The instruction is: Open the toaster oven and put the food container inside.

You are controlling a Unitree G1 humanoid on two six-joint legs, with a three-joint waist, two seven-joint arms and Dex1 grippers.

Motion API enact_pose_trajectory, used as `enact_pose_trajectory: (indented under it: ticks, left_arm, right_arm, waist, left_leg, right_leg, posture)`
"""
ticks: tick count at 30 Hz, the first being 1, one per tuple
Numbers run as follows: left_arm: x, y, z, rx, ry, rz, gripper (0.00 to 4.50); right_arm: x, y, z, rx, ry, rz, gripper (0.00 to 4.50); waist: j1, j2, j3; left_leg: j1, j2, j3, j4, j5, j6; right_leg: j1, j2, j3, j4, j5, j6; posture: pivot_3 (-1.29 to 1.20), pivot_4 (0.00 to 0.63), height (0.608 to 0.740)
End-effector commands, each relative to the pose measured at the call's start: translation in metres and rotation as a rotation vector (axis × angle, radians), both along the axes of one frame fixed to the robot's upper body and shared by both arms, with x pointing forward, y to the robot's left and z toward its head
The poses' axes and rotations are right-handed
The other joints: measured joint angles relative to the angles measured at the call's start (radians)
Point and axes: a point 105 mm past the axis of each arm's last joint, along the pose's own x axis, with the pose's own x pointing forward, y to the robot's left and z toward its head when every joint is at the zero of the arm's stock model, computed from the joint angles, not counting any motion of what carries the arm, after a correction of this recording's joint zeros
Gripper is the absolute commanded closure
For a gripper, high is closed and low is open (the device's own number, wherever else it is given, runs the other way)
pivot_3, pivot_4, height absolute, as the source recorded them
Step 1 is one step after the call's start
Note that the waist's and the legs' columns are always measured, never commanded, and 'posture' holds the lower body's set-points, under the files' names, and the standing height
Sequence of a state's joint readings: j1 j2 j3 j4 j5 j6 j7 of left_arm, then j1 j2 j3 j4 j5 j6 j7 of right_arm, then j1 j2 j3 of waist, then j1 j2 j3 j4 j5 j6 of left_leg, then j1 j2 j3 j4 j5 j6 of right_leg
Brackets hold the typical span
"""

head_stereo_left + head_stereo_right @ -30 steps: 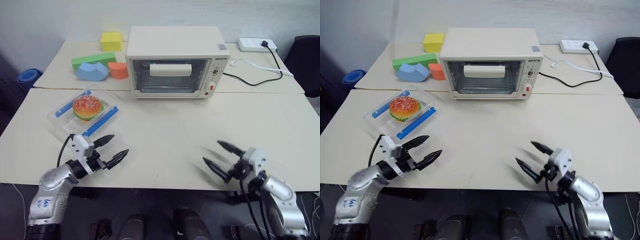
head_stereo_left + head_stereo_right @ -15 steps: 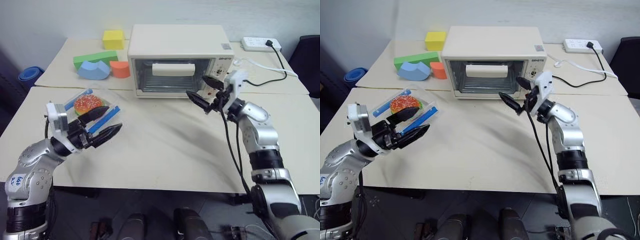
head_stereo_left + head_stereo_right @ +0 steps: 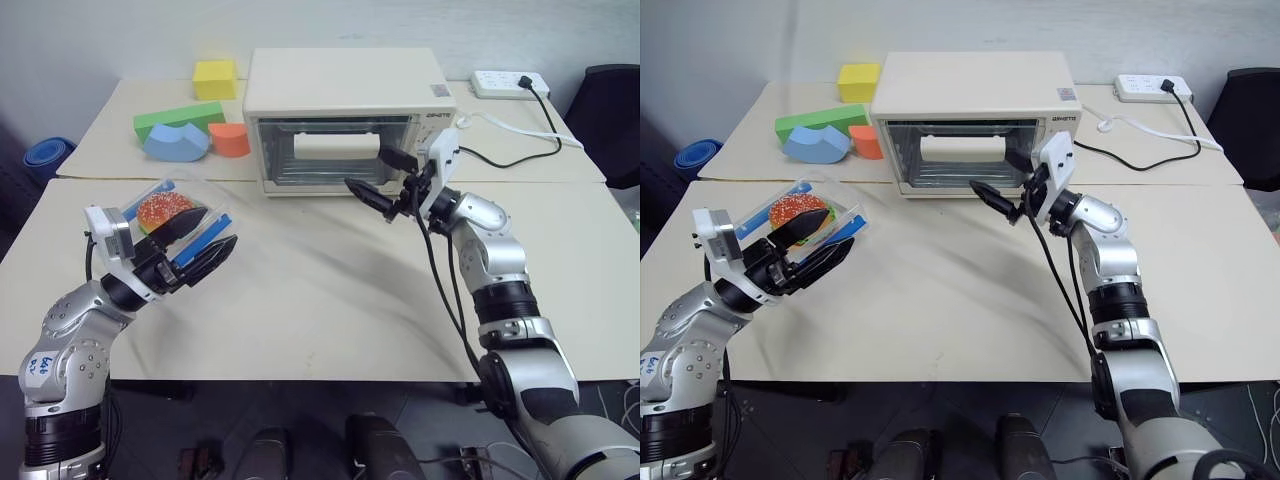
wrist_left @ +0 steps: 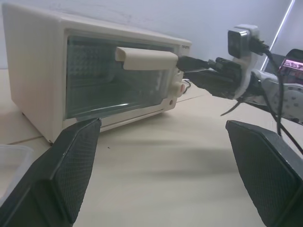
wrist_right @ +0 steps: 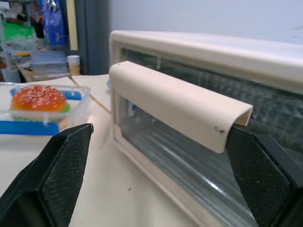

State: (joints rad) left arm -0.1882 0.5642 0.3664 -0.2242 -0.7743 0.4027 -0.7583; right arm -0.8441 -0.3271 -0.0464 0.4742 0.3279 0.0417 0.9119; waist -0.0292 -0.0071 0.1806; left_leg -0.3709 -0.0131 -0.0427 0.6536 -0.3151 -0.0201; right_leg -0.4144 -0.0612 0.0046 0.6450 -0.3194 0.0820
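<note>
The cream-white toaster oven (image 3: 345, 72) stands at the table's back middle. Its glass door is closed, with the bar handle (image 5: 180, 104) across the top. My right gripper (image 3: 366, 168) is open just in front of that handle. The fingers are side by side near the handle's height, one of them right at its right end. The food container (image 3: 165, 208) is a clear box with blue clips and a toy burger inside. It lies on the table at the left. My left gripper (image 3: 220, 228) hovers open and empty at the container's near right side, pointing toward the oven (image 4: 38, 71).
Yellow (image 3: 216, 78), green (image 3: 180, 118), blue (image 3: 175, 143) and orange (image 3: 230, 140) foam blocks sit left of the oven. A white power strip (image 3: 510, 84) with a black cable (image 3: 520, 160) lies at the back right. A dark chair (image 3: 612, 110) stands off the right edge.
Both arms rose from the table's front edge. The right gripper swept forward and left to the oven door, and the left lifted up beside the container. Both stayed open.
</note>
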Motion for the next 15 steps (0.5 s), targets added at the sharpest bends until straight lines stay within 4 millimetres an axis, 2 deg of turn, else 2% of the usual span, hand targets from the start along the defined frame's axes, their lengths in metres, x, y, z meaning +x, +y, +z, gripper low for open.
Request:
enact_pose_trajectory:
  ticks: [1,5,6,9,15]
  left_arm:
    - [0.003,-0.003,0.013,-0.002,-0.06,0.009,0.0]
    - [0.025,0.001,0.022,0.003,-0.077,0.07,0.0]
    - [0.033,0.002,0.025,0.005,-0.083,0.086,0.39]
    - [0.058,0.003,0.032,-0.014,-0.058,0.125,1.16]
    - [0.094,-0.009,0.046,0.012,-0.062,0.127,3.06]
  right_arm:
    - [-0.02,0.007,0.006,-0.022,-0.044,0.084,0.07]
    - [-0.034,0.004,-0.024,-0.139,-0.019,0.115,0.07]
    - [-0.036,0.003,-0.03,-0.154,-0.01,0.118,0.0]
    - [-0.04,0.003,-0.039,-0.169,-0.003,0.121,0.0]
    - [-0.037,0.003,-0.044,-0.186,-0.014,0.114,0.0]
  waist:
    - [0.0,0.0,0.0]
    - [0.002,0.0,0.0]
    - [0.002,0.0,0.0]
    - [0.0,0.0,0.0]
    - [-0.002,0.0,0.0]
  left_leg:
    - [0.0,0.0,0.0,0.0,0.0,0.0]
    - [0.001,0.0,0.0,0.001,0.0,0.0]
    - [0.001,0.0,0.0,0.002,0.0,0.0]
    - [0.001,0.0,0.001,0.002,0.0,-0.001]
    - [0.0,0.0,0.001,0.003,0.0,-0.001]
  right_leg:
    - [0.0,0.0,0.0,0.0,0.0,0.0]
    - [0.0,0.0,0.0,0.0,0.0,0.0]
    - [0.0,0.001,0.0,-0.001,0.0,0.0]
    - [0.0,0.001,0.0,0.001,0.0,0.0]
    - [-0.001,0.001,0.0,0.002,0.0,0.0]
  posture:
    - [0.0,0.15,0.74]
    - [0.0,0.15,0.74]
    - [0.0,0.15,0.74]
    - [0.0,0.15,0.74]
    - [0.0,0.15,0.74]
